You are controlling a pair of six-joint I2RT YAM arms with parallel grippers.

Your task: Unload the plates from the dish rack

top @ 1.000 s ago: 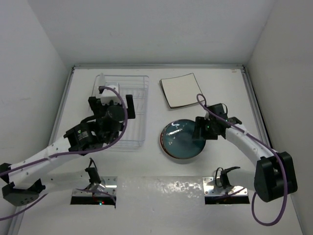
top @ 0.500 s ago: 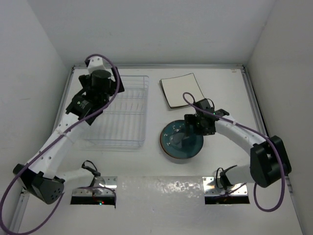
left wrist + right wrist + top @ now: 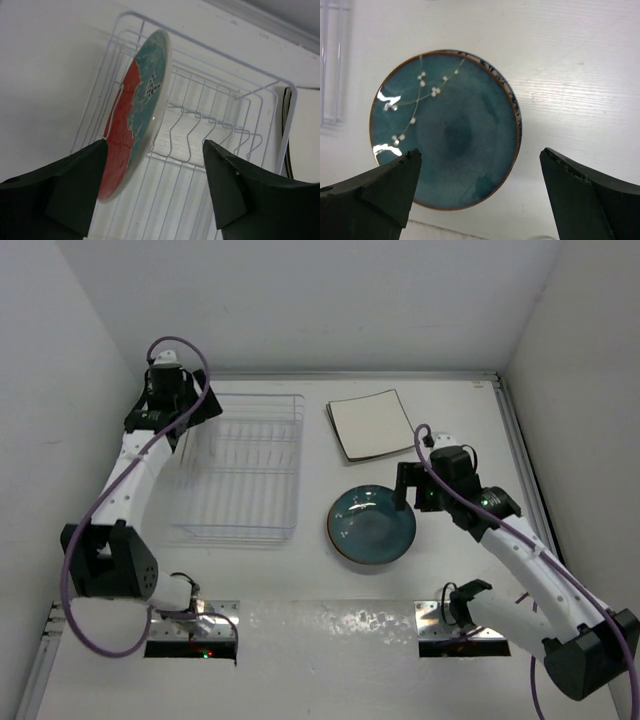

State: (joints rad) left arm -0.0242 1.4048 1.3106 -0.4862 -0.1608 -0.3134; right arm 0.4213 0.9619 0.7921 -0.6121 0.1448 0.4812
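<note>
A round red plate with teal flowers (image 3: 135,120) stands on edge in the wire slots at the far left of the clear dish rack (image 3: 245,468). My left gripper (image 3: 155,187) is open just in front of it, its jaws either side of the plate's lower edge, not touching. In the top view the left gripper (image 3: 190,416) hides that plate. A round teal plate (image 3: 445,130) lies flat on the table, right of the rack. My right gripper (image 3: 480,190) is open and empty above its right rim. A cream square plate (image 3: 372,425) lies flat behind.
The rack's wire dividers (image 3: 200,127) are otherwise bare. The rack's clear right edge (image 3: 332,60) lies close left of the teal plate (image 3: 372,525). White walls close in at the left, back and right. The arm bases sit at the near table edge.
My left arm has swung from over the rack's middle to its far left corner. My right gripper has risen higher over the teal plate.
</note>
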